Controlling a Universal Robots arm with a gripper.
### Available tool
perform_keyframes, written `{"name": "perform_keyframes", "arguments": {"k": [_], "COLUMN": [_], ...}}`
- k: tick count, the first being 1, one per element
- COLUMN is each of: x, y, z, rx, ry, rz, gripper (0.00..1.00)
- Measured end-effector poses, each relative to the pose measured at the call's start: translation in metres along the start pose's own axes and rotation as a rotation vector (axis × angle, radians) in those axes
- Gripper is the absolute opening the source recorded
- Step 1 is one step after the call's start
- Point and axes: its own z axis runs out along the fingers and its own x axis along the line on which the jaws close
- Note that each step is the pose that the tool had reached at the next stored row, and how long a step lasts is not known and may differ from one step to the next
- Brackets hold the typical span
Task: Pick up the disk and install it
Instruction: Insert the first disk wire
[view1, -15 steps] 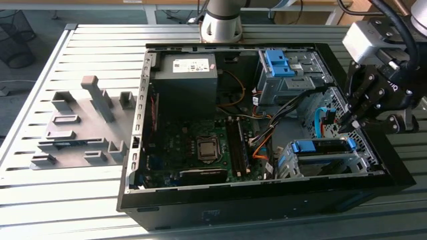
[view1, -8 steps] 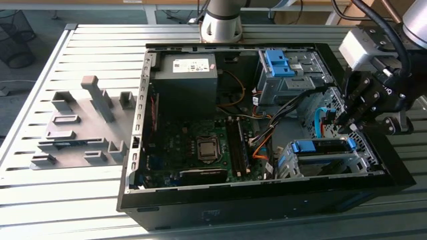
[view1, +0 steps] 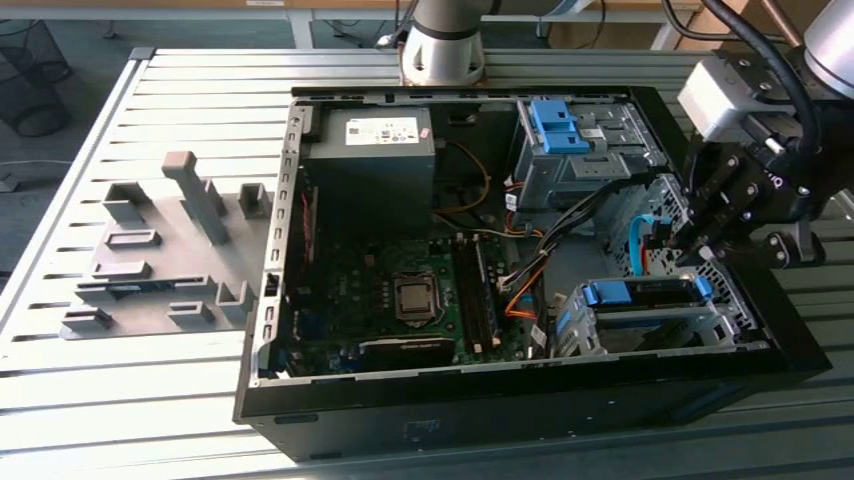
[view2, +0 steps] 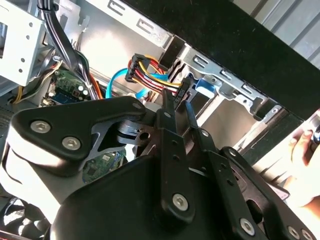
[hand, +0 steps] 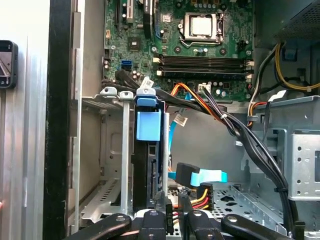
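first wrist view: disk (hand: 148, 165) slotted in drive cage (hand: 107, 150).

Nothing here reads clearly — the white sticker (view1: 384, 129) on the dark box (view1: 370, 160) carries print, but too small to make out.

Black case (view1: 787, 350) on pale grey ribbed worktop (view1: 160, 400). Green motherboard (hand: 200, 45), silver socket. Blue carrier tab on dark disk (hand: 148, 125) in silver cage (hand: 112, 150). Light blue flat cable (hand: 205, 176); red, yellow, orange, black wire bundle (view2: 147, 75). Black hand (view1: 701, 235), silver screws.
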Motion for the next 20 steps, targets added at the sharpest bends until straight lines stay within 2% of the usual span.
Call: {"name": "perform_keyframes", "arguments": {"k": [6, 13, 14, 15, 17, 20], "x": [0.0, 0.0003, 0.0003, 0.0002, 0.0002, 0.0009], "y": [-0.0049, -0.0051, -0.0051, -0.005, -0.0027, 0.0091], "z": [0.0004, 0.0029, 0.0031, 0.0033, 0.0035, 0.0038], "rx": [0.0, 0.0003, 0.0004, 0.0005, 0.0015, 0.0069], "ry": [-0.003, -0.0025, -0.0027, -0.0029, -0.003, -0.0028], "rz": [-0.001, -0.001, -0.001, -0.001, -0.001, -0.001], "gripper": [0.25, 0.25, 0.24, 0.17, 0.17, 0.16]}}
